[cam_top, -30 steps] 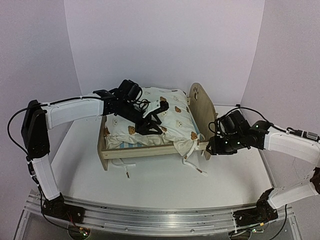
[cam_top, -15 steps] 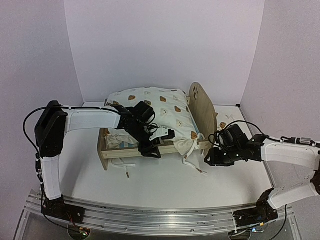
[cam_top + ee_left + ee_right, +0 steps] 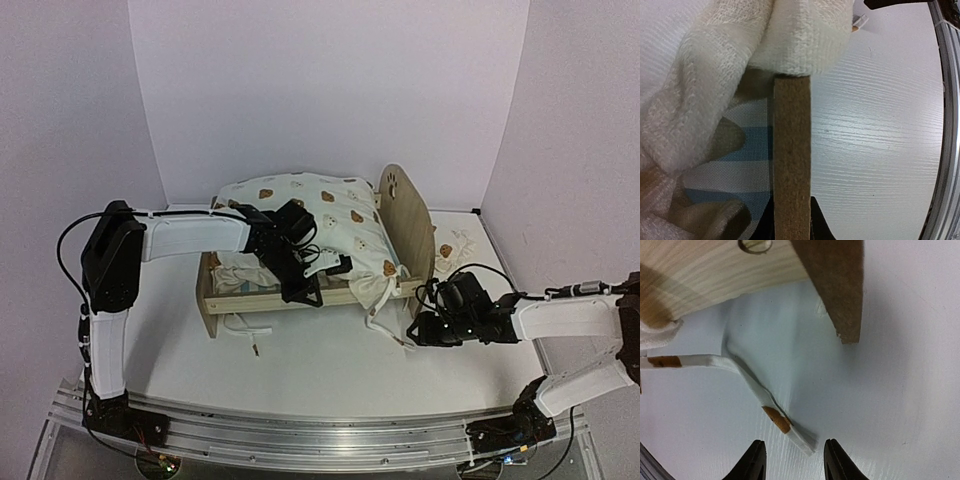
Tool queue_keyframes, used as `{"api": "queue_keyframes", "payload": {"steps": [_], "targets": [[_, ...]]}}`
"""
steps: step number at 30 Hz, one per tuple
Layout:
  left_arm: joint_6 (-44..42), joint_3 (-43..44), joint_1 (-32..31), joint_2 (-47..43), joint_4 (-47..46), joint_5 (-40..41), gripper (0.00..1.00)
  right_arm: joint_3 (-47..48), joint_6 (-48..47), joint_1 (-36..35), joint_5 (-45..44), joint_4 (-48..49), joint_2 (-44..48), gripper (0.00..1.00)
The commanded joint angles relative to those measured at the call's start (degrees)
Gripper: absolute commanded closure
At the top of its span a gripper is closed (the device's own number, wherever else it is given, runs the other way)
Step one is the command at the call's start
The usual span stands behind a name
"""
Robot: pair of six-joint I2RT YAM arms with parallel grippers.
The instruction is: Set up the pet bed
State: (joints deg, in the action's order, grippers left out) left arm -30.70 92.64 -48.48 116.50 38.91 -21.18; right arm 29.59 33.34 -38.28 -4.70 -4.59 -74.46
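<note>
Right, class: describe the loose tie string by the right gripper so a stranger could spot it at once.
Find the wooden bed on the white table and go to its tall paw-print end board. At that board's foot a white tie string lies on the tabletop. Unlike the second string at the bed's other end, it ends right before the right gripper.

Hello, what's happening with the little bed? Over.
Left pincer clamped on side rail of pet bed. Right pincer open over loose tie string. Nothing blocking.
</note>
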Motion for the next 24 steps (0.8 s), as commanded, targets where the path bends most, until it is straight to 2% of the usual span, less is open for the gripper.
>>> {"api": "queue_keyframes", "payload": {"steps": [1,6,10,13,19,24], "targets": [[7.89,12.78,-0.45,-0.99,7.03,-6.73,1.00,0.17,-1.06,0.05,-4.96,3.09,2.47,0.61],[14.54,20.61,-0.40,-3.20,6.93,-11.34,1.00,1.70,-0.86,0.13,-10.22,3.09,2.56,0.61],[16.38,21.57,-0.42,-5.45,5.71,-13.18,1.00,2.31,-1.22,0.24,-12.39,4.83,2.63,0.55],[16.80,22.51,-0.39,-6.37,5.72,-13.72,1.00,2.47,-1.45,0.29,-15.40,7.76,3.75,0.54],[19.28,30.71,-0.46,-6.21,7.23,-16.79,1.00,-2.85,-5.24,0.24,-18.48,30.21,7.29,0.54],[24.49,33.55,-0.47,-6.56,7.55,-20.26,1.00,-3.96,-9.34,0.14,-19.70,38.35,5.96,0.53]]}}
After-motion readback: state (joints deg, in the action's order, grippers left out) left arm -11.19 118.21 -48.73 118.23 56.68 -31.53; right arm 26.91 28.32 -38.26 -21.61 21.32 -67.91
